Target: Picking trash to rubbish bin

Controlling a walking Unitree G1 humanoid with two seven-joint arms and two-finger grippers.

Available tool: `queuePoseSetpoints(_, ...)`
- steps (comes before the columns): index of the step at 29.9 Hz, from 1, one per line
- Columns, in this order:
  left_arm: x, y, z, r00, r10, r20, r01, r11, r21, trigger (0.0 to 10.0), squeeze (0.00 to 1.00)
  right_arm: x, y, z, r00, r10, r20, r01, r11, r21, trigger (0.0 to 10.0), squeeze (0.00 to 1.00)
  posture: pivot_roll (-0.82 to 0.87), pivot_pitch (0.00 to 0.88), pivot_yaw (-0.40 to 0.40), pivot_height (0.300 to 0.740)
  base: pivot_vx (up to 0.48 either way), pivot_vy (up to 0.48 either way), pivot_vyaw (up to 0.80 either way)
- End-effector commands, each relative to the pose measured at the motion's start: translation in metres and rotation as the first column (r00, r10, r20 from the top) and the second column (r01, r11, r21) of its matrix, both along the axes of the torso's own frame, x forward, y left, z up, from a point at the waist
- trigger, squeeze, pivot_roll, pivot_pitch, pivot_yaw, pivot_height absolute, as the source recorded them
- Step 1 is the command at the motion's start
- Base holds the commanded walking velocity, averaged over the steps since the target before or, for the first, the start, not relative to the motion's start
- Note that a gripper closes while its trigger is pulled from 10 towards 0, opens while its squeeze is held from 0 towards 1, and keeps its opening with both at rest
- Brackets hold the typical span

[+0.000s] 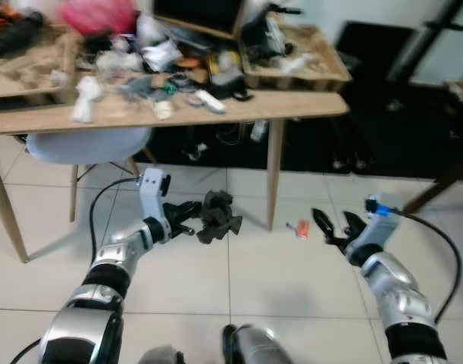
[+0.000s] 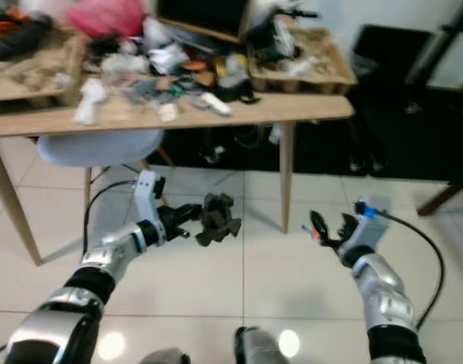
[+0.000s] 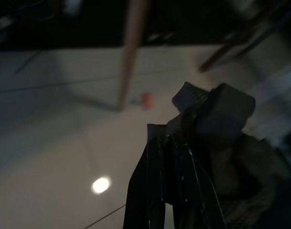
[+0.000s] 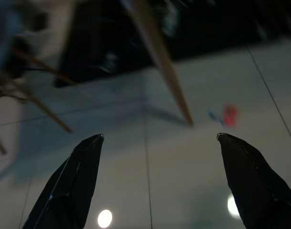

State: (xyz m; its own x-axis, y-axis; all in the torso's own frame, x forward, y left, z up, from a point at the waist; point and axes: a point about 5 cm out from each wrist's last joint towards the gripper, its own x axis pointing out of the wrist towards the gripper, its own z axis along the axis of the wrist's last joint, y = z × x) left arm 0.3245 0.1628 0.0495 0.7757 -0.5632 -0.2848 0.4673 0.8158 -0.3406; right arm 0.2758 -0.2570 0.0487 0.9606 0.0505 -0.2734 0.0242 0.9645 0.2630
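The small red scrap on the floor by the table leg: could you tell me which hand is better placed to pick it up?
Right. The right hand is open beside the red scrap, while the left hand already grips a dark crumpled wad.

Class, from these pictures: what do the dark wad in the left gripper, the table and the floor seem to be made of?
Dark wad: probably crumpled cloth or soft paper; matte, with limp folds, held in the left gripper.
Table: looks like light wood or wood laminate; pale brown top with slim tapered legs.
Floor: glossy pale tile; grout lines and lamp reflections show.
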Motion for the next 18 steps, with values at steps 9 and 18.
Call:
queuePoseSetpoints(9,-0.031,0.033,-0.043,0.974,0.173,-0.145,-0.150,0.977,0.153,10.0,0.00,-0.035,-0.023,-0.046,0.965,-0.205,-0.163,0.210,0.978,0.011,10.0,0.00,0.10,0.123,-0.026,0.740,0.000,0.000,-0.80)
queuePoseSetpoints(18,-0.056,0.054,-0.068,0.921,0.335,-0.201,-0.256,0.906,0.337,10.0,0.00,-0.081,-0.029,-0.092,0.853,-0.350,-0.388,0.366,0.930,-0.032,10.0,0.00,0.10,0.123,-0.026,0.740,0.000,0.000,-0.80)
